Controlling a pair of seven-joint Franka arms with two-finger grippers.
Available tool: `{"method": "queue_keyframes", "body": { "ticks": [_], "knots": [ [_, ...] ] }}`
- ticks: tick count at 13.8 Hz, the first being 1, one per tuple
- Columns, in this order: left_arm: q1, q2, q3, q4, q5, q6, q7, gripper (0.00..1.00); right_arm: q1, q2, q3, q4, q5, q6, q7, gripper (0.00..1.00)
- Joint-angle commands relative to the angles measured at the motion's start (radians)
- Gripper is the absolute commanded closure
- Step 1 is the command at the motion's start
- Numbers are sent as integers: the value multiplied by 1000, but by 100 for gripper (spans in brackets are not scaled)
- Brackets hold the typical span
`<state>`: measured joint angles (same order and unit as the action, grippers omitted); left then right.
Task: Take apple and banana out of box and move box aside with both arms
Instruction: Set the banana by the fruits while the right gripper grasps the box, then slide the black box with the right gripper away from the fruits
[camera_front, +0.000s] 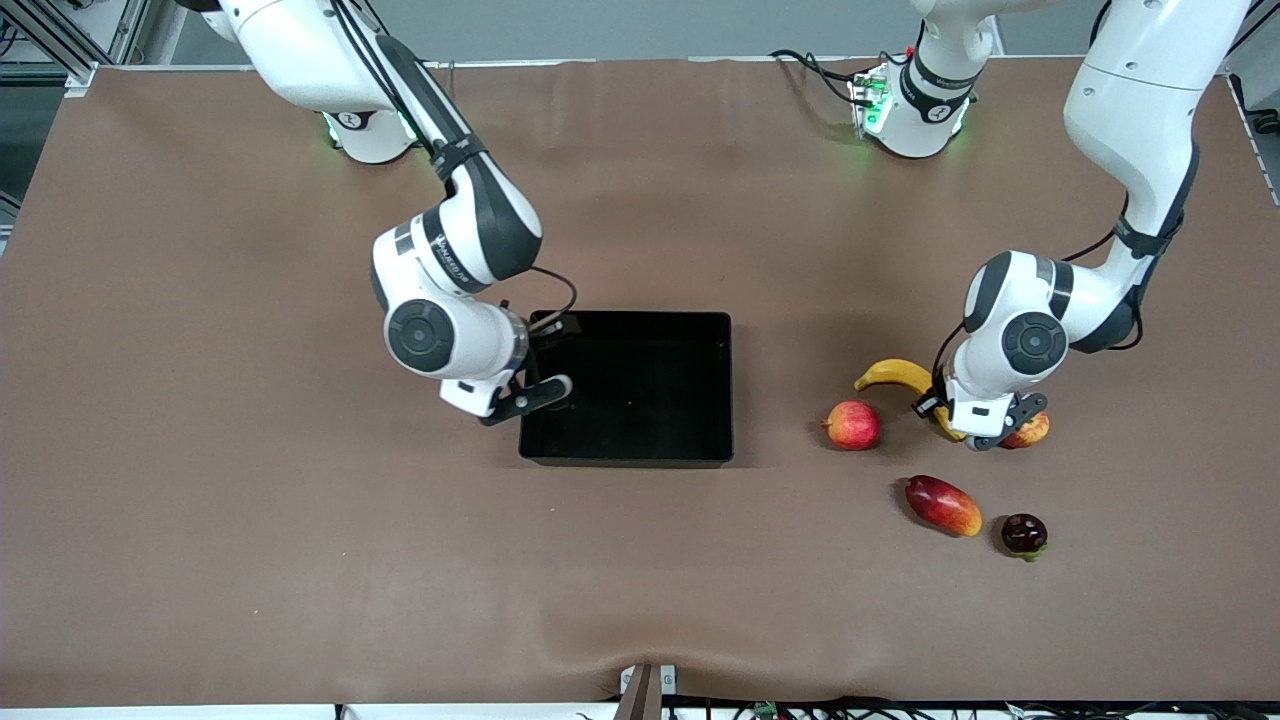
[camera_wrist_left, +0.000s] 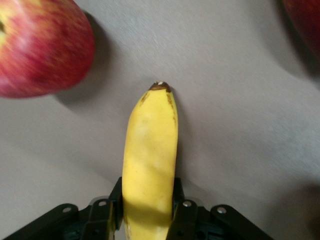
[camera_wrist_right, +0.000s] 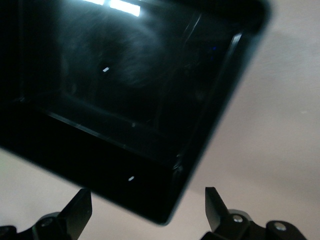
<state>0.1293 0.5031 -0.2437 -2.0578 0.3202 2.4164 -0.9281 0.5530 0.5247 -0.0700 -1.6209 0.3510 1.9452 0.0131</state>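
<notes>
The yellow banana (camera_front: 893, 374) lies on the table toward the left arm's end. My left gripper (camera_front: 950, 420) is low over its end and shut on it; in the left wrist view the banana (camera_wrist_left: 150, 150) sits tight between the fingers (camera_wrist_left: 148, 210). The red apple with yellow patches (camera_front: 852, 425) lies beside the banana, nearer the box. The black box (camera_front: 625, 455) stands mid-table and holds nothing. My right gripper (camera_front: 548, 358) is open at the box's end wall toward the right arm's end. In the right wrist view a corner of the box (camera_wrist_right: 125, 100) lies between the spread fingers (camera_wrist_right: 147, 200).
A second red-yellow round fruit (camera_front: 1030, 430) lies partly under my left gripper; it also shows in the left wrist view (camera_wrist_left: 40, 45). A red-orange mango (camera_front: 943, 505) and a small dark purple fruit (camera_front: 1024, 534) lie nearer the front camera.
</notes>
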Motion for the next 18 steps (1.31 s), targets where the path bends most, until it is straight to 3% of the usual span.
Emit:
{"method": "queue_keyframes", "body": {
  "ticks": [1, 5, 7, 8, 9, 10, 12, 14, 18],
  "knots": [
    [13, 5, -3, 5, 45, 18, 2, 0, -16, -65, -17, -93, -23, 50, 126, 0],
    [7, -95, -16, 21, 45, -34, -5, 0, -13, -55, -21, -149, -23, 110, 246, 0],
    [4, -147, -49, 86, 45, -167, -5, 0, -1, -46, -17, -206, -17, 185, 280, 0],
    [7, -159, -72, 156, 42, -272, -5, 0, 4, -46, -17, -206, -17, 195, 291, 5],
    [4, -159, -86, 238, 34, -386, -5, 0, 11, -42, -17, -208, -15, 210, 292, 34],
    [3, -155, -106, 327, 33, -492, -3, 0, 13, -31, -19, -212, -15, 248, 304, 55],
    [4, -149, -147, 457, 28, -623, 43, 0, 19, -15, -19, -214, -15, 294, 333, 85],
    [10, -159, -164, 523, 19, -697, 154, 0, 43, -14, -17, -214, -15, 293, 340, 98],
    [27, -225, -160, 625, -76, -839, 365, 0, 12, -26, -19, -212, -15, 276, 291, 100]
  ]
}}
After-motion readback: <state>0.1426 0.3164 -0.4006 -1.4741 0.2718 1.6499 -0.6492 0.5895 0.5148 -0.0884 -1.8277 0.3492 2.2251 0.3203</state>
